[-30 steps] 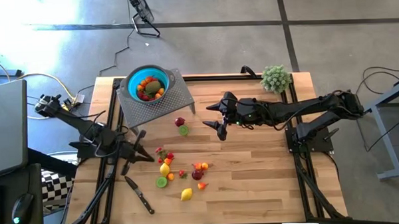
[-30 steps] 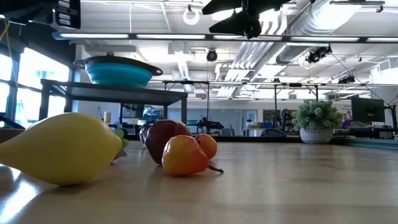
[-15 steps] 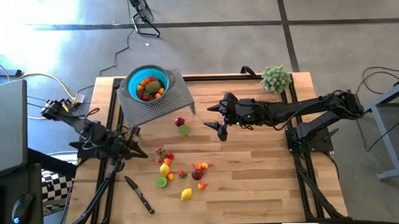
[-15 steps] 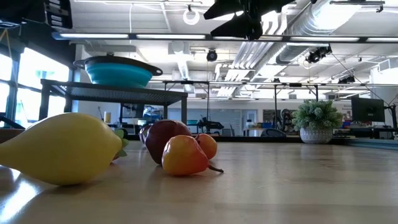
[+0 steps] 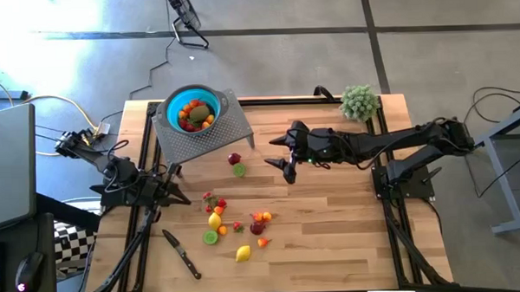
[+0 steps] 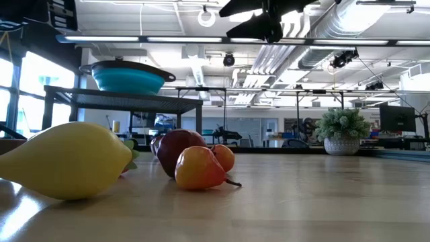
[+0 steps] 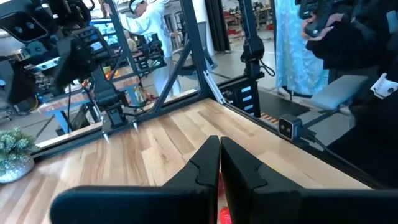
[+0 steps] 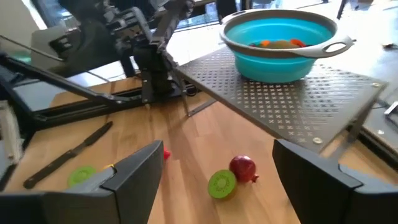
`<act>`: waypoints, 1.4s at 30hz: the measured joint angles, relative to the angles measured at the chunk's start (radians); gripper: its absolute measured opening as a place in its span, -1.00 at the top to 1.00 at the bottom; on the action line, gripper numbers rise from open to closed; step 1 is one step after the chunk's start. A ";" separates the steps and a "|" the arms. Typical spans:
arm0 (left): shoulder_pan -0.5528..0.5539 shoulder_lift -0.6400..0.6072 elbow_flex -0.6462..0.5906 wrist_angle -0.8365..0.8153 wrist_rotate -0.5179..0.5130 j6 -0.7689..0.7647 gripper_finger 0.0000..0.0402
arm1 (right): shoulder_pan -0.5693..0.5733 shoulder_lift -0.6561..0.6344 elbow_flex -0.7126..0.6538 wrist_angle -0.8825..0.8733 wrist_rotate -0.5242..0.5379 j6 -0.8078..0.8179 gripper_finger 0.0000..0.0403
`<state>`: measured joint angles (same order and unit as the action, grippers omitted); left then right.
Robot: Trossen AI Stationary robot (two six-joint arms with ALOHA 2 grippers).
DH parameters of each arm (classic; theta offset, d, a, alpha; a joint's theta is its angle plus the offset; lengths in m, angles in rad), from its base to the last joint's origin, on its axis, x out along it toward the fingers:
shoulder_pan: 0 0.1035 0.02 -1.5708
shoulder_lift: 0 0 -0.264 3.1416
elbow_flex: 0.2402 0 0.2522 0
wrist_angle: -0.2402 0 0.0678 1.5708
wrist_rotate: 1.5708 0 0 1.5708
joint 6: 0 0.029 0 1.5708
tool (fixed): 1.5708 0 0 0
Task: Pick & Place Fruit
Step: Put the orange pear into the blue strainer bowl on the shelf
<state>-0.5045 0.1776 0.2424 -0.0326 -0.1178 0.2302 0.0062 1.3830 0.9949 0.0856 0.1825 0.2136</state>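
Small toy fruits lie scattered on the wooden table near its front. In the low view a yellow lemon, a maroon apple and an orange pear rest on the tabletop. A red fruit and a green kiwi half lie together, below my right gripper. That gripper hovers open above them, with nothing between its fingers. My left gripper is shut and points level over the table's left side, left of the fruit cluster. More fruit sits in the teal bowl.
The teal bowl stands on a perforated metal stand at the back left. A black-handled knife lies near the front left. A fuzzy green plant ball sits at the back right corner. Bare wood lies at the front right.
My left gripper has drawn back a little toward the table's left edge, away from the fruit cluster, and stays shut. The fruits lie where they were.
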 joint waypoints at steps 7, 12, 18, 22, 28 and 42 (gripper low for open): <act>0.000 0.000 0.000 0.023 -0.005 0.000 0.95 | 0.072 0.000 0.000 0.000 -0.029 -0.002 -0.40; 0.000 0.000 0.000 0.041 -0.007 0.000 0.95 | 0.164 0.000 0.000 0.000 0.027 -0.028 -0.33; 0.000 0.000 0.000 0.040 -0.008 -0.003 0.95 | 0.268 0.000 0.000 0.002 0.132 -0.054 -0.30; 0.000 0.000 0.000 0.040 -0.008 -0.009 0.95 | 0.317 0.000 0.000 0.024 0.187 -0.061 -0.30; 0.000 0.000 0.000 0.040 -0.026 -0.063 0.95 | 0.353 0.022 0.018 0.061 0.213 -0.061 -0.30; 0.000 0.000 0.000 0.041 -0.042 -0.079 0.95 | 0.322 0.313 0.371 -0.401 0.127 -0.110 -0.31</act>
<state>-0.5045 0.1780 0.2428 0.0084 -0.1596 0.1511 0.3285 1.6957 1.3661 -0.3155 0.3091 0.1039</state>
